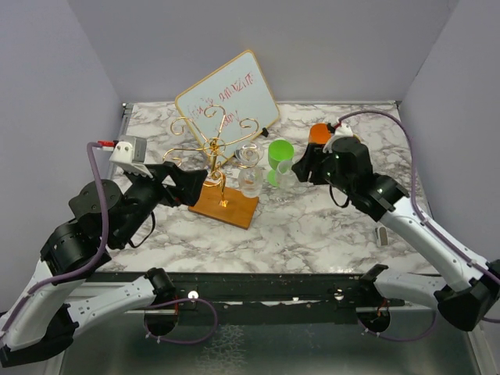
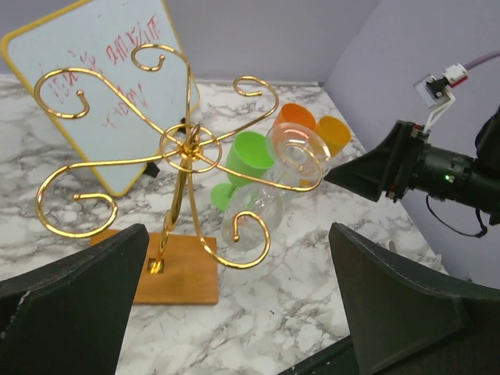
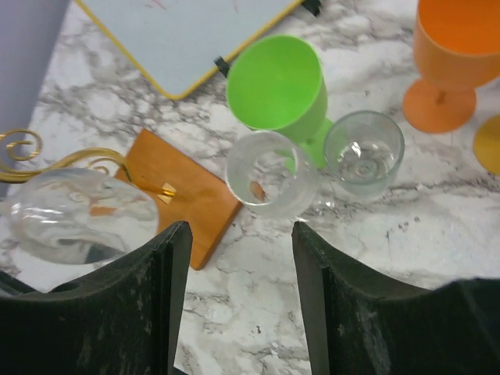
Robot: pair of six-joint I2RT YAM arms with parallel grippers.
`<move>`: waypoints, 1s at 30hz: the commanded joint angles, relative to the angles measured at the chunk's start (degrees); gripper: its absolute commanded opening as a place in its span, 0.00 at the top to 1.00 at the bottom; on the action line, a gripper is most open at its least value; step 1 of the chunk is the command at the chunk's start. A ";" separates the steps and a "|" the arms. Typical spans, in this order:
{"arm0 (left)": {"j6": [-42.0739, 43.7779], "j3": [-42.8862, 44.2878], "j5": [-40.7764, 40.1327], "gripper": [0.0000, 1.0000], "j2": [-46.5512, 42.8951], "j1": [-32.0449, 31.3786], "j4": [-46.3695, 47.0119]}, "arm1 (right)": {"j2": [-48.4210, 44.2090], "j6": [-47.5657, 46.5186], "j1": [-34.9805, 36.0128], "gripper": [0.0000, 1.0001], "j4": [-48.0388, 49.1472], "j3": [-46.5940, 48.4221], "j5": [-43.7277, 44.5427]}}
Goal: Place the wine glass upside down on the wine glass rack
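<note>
A clear wine glass [image 3: 269, 173] is seen standing on the bench [image 3: 234, 320] below the right tool [image 3: 238, 234], just beside a green cup [image 3: 277, 82]. On the gold wine glass rack [image 2: 187, 144] nearby, another glass [image 2: 254, 219] is already hung upside down. The right tool is partly open and the left tool [image 2: 238, 234] is spread wide, with nothing held. The wine glass is likely light, slippery and easily broken, so it should be pinched softly at the stem.

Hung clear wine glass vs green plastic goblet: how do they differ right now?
The clear wine glass is transparent; the green plastic goblet is opaque. The glass hangs bowl-down, tilted, from the gold wire rack; the goblet stands upright on the marble table. Both are stemmed.
</note>
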 commanded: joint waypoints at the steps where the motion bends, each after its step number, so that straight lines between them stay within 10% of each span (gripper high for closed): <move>1: -4.91 -0.48 -1.52 0.01 -2.11 -0.21 -9.63 | 7.29 3.85 0.20 0.43 -14.13 4.05 9.34; 30: -19.74 -22.26 1.76 0.01 -19.42 -0.20 -12.22 | 19.82 3.35 0.12 0.49 -10.75 12.95 13.46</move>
